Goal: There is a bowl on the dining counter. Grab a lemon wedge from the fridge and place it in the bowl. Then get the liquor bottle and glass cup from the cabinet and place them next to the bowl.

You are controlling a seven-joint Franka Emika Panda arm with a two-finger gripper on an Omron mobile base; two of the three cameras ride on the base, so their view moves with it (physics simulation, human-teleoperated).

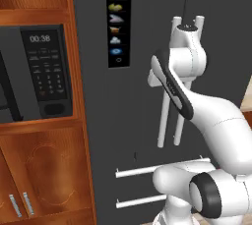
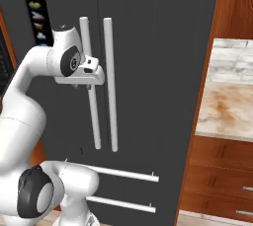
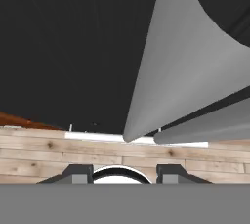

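The white arm's end effector (image 2: 83, 87) is hovering just in front of the left of two tall pale-grey vertical bar handles (image 2: 89, 82) on the closed dark-grey fridge (image 2: 148, 72), pointing downward along the handle's upright axis. Its dark fingertips (image 3: 78, 173) are standing partly open, gripping nothing. The lemon wedge is presumably lying inside, behind the doors.

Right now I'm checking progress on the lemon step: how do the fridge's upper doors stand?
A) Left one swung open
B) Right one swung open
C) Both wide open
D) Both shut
D: in the right base view the fridge doors lie flush and shut, and the gripper sits at the left handle.
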